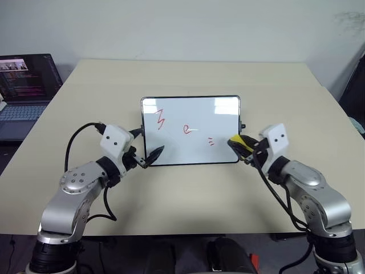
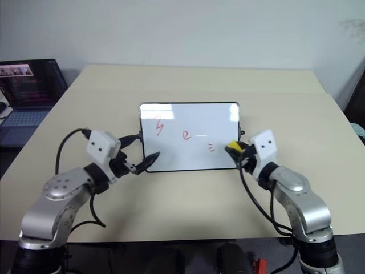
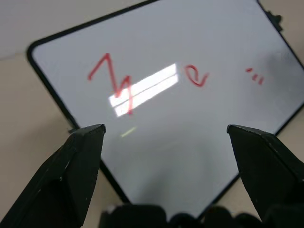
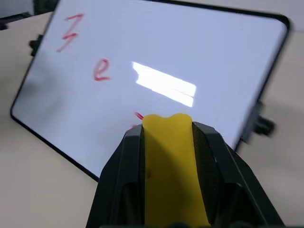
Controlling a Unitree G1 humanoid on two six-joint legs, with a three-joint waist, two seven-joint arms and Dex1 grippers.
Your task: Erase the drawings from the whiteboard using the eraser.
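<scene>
The whiteboard (image 1: 191, 117) stands upright in the middle of the table, bearing the drawings in red: a zigzag (image 1: 160, 119), a looped "e" (image 1: 187, 129) and two short dashes (image 1: 211, 141). My right gripper (image 1: 242, 146) is shut on the yellow eraser (image 1: 239, 141) and hovers in front of the board's lower right corner, just right of the dashes. In the right wrist view the eraser (image 4: 168, 164) sits squeezed between the fingers, covering part of the dashes. My left gripper (image 1: 151, 155) is open at the board's lower left edge, fingers (image 3: 78, 161) spread wide with nothing between them.
An open laptop (image 1: 25, 91) stands at the table's far left edge. The beige table (image 1: 188, 194) stretches bare around the board. A small black knob (image 1: 243, 126) sticks out from the board's right side.
</scene>
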